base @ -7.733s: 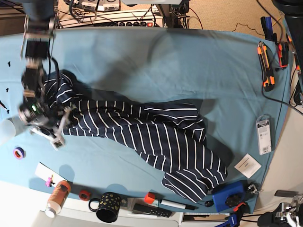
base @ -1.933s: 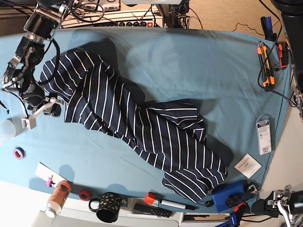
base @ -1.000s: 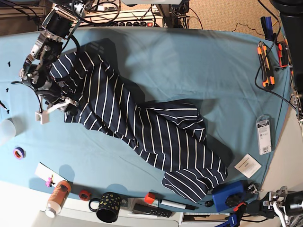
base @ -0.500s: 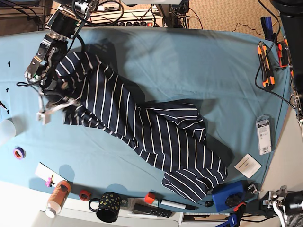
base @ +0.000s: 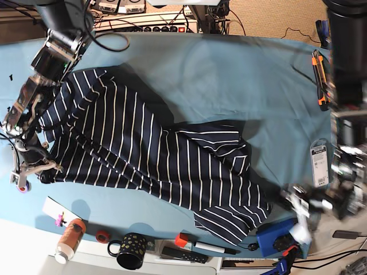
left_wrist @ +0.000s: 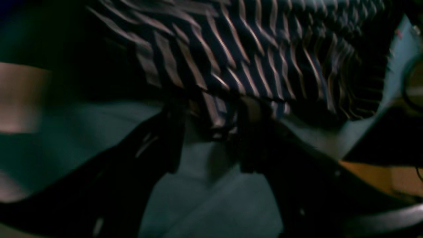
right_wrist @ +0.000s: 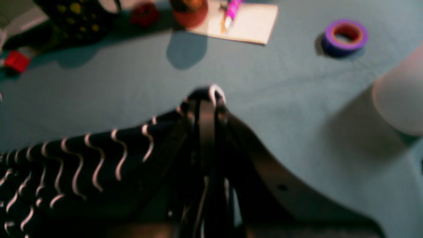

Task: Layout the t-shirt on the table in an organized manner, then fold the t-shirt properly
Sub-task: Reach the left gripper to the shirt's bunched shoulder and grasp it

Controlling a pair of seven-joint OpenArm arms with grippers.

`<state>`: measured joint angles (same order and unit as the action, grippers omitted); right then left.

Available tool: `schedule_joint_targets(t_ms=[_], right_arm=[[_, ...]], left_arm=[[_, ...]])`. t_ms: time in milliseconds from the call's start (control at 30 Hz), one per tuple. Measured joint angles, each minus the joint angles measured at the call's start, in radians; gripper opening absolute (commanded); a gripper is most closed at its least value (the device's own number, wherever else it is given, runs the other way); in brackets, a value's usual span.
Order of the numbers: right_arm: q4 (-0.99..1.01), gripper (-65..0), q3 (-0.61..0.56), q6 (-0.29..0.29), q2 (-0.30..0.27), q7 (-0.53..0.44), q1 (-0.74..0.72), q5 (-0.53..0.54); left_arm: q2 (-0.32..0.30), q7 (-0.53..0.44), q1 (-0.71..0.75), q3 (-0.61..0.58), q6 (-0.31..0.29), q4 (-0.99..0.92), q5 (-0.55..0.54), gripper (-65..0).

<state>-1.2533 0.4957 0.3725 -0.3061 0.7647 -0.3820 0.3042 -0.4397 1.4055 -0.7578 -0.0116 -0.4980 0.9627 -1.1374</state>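
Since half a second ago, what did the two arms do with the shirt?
The right hand shut on the t-shirt edge and dragged it toward the near table edge, spreading it. The left hand swung in by the hem. The far end stayed bunched.

The left tool (left_wrist: 211, 138) is smeared by motion in the left wrist view, so whether it touches the t-shirt (left_wrist: 251, 49) cannot be told. In the base view the same arm is a blur at the counter's (base: 229, 74) right near corner.
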Motion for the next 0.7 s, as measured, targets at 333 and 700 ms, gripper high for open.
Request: schedule_joint_targets(t_ms=[333,700], right_arm=[[0.207,-65.0,-0.003,0.055,-0.047,-0.095,-0.062,-0.006],[0.206,-65.0,0.000,0.054,-0.102,-0.059,-0.103,-0.031]], left_arm=[[0.160,0.000,0.259,0.000,-0.047,0.307,0.011,-40.4],[0.207,-0.116,0.587,0.000,-0.027,0.763,0.520,-40.3]])
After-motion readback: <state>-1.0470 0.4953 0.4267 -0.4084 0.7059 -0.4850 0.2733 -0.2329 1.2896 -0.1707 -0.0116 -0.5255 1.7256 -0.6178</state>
